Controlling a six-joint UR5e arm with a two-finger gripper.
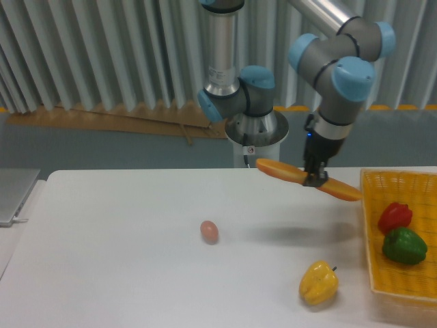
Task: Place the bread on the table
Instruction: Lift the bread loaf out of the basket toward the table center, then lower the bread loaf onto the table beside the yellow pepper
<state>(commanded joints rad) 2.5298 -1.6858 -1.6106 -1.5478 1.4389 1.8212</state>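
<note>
The gripper [313, 179] pinches the bread [306, 179] near its middle, jaws apparently clamped on it, though they're small here. The loaf hangs tilted above the table [123, 260], just left of the basket [403, 280].

The yellow basket [372, 225] runs off the frame's right edge, its far side unseen. The gripper [314, 179] covers the bread [283, 169] at mid-length, its fingertips apparently too small to separate.
</note>
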